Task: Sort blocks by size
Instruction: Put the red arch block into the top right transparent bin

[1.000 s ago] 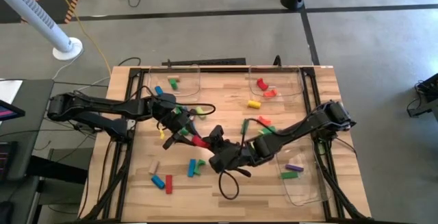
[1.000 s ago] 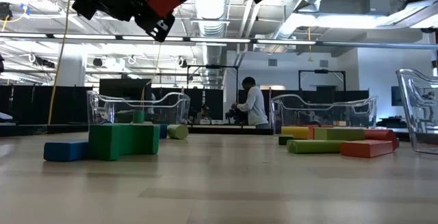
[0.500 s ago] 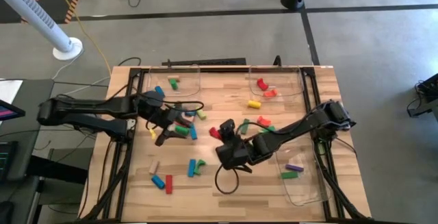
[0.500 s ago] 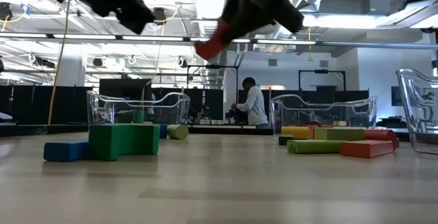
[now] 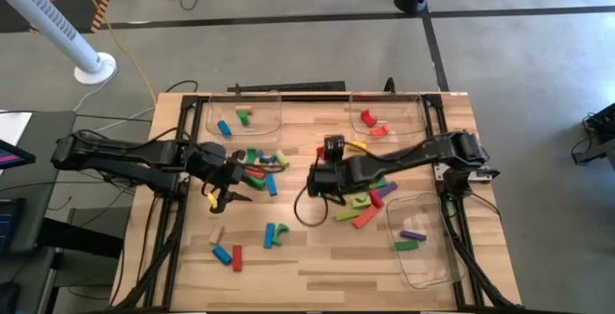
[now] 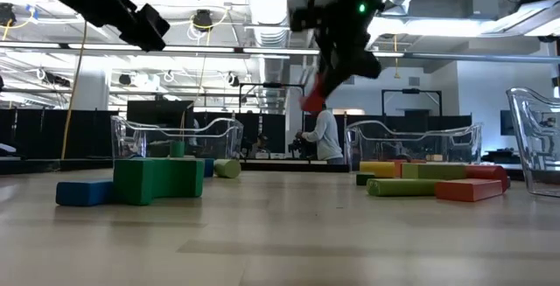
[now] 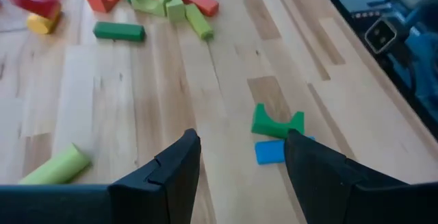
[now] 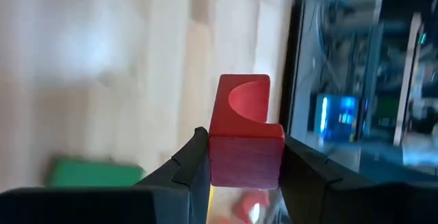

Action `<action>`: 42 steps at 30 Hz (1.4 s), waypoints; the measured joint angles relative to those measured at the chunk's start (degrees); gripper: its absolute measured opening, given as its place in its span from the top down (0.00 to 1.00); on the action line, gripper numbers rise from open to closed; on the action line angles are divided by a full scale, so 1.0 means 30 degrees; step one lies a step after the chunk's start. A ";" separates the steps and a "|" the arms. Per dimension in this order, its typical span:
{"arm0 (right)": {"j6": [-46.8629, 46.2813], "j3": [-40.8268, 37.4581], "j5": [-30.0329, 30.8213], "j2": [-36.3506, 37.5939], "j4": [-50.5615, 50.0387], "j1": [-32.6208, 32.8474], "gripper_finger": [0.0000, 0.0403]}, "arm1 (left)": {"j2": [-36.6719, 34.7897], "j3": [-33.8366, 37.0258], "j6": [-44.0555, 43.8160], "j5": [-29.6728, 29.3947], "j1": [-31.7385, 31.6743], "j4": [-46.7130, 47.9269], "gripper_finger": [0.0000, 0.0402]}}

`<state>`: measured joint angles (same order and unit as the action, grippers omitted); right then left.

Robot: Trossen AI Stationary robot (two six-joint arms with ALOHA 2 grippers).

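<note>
Coloured wooden blocks lie loose on the table: a cluster (image 5: 258, 165) near my left gripper, another cluster (image 5: 363, 206) right of centre, and a few (image 5: 252, 240) near the front. My left gripper (image 5: 227, 187) hovers open over the left part of the table; its wrist view shows a green arch block (image 7: 277, 122) and a blue block (image 7: 272, 153) beyond the fingers. My right gripper (image 5: 325, 157) hangs above the table's middle, shut on a red block (image 8: 245, 142) with a round notch. My right gripper pinches the red block's two opposite flat sides (image 8: 213, 157) between its two fingers, the notched end (image 8: 248, 99) sticking out past the fingertips. The fingers slant downward. The block (image 6: 315, 95) hangs below them, tilted, clear of the table.
Three clear trays stand on the table: one at the far left (image 5: 272, 110) with a blue and a green block, one at the far right (image 5: 408, 112) with red blocks, one at the near right (image 5: 428, 266) with a purple and a green block. A person stands in the room behind (image 6: 325, 133).
Both grippers met at the table's middle on the red block. My left gripper has opened, let go and drawn back toward the left edge. My right gripper has kept the block, turned, and carried it toward the far edge.
</note>
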<state>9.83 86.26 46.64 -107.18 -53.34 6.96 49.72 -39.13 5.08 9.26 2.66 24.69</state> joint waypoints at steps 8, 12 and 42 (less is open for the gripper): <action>-0.0161 0.0000 -0.0037 0.0614 -0.0691 -0.2941 0.60 | 0.1332 0.0000 -0.0550 -0.1311 0.1931 -0.0769 0.51; 0.0022 0.0000 -0.0757 0.1736 -0.0438 -0.4422 0.60 | 0.2211 0.0000 -0.0708 -0.1571 0.2734 -0.1328 0.51; -0.2898 -1.1879 -1.0389 1.2105 0.5375 -1.4570 0.60 | 0.5556 0.0000 -0.1028 -0.2677 0.4233 -0.4073 0.51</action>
<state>1.14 50.62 15.47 -70.86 -37.21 -36.75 66.39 -39.13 1.99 1.23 15.35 12.47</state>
